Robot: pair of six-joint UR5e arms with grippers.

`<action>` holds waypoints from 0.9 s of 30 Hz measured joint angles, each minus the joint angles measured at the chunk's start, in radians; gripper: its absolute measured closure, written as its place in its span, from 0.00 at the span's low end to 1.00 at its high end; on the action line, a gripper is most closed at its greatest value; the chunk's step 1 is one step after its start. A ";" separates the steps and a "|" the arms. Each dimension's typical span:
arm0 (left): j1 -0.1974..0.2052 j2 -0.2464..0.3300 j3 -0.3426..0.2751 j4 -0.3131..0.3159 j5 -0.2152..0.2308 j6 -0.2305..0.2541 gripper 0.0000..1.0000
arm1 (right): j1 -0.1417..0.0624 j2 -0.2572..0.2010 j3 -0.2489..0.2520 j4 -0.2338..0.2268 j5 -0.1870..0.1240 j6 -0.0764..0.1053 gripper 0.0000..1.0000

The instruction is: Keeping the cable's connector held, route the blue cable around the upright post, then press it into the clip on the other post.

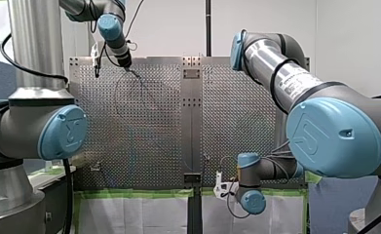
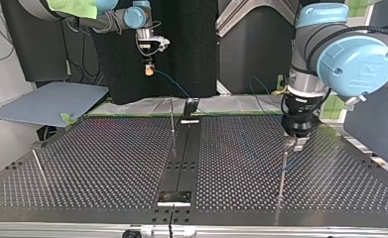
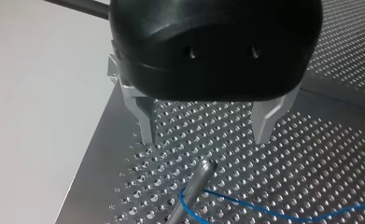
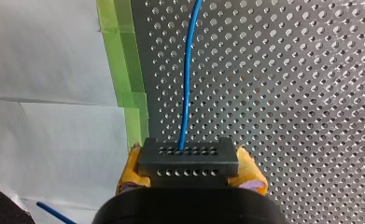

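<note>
Cable (image 4: 186,84): blue, thin. One end plugged into a black, many-holed connector (image 4: 188,156). From there led straight ahead over the perforated table (image 4: 301,93), close to the green tape (image 4: 124,70) on its edge.

Connector: pinched between the yellow pads (image 4: 129,173) of my right gripper (image 4: 190,171), one pad on each side. In the top view, held in the air beyond the table's far edge, at the view's left of middle, with the cable slanting down from it toward the table.

Far stretch of cable: in the left wrist view, curved against the side of a metal post (image 3: 193,189) and trailing off across the table from there. Touching the post. How far around it goes cannot be told.

Left gripper (image 3: 207,135): black body, metal fingers (image 3: 145,119) spread wide with nothing between them. Poised just above the post's tip, apart from it and from the cable. In the top view, at the view's right, directly over that post.

Other posts, top view: second post (image 2: 172,116) upright by the middle rail (image 2: 181,153); third post (image 2: 37,166) near the table's edge at the view's left. Clip too small to make out on either.
</note>
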 joint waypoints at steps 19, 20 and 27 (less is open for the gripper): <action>-0.004 0.000 0.000 -0.004 -0.064 0.095 0.00 | 0.000 0.000 0.000 0.000 -0.001 -0.002 1.00; -0.004 0.000 0.000 -0.004 -0.064 0.095 0.00 | 0.000 0.000 0.000 0.000 -0.001 -0.002 1.00; -0.006 0.000 0.000 0.002 -0.076 0.102 0.00 | 0.000 0.000 0.000 0.001 -0.001 -0.002 1.00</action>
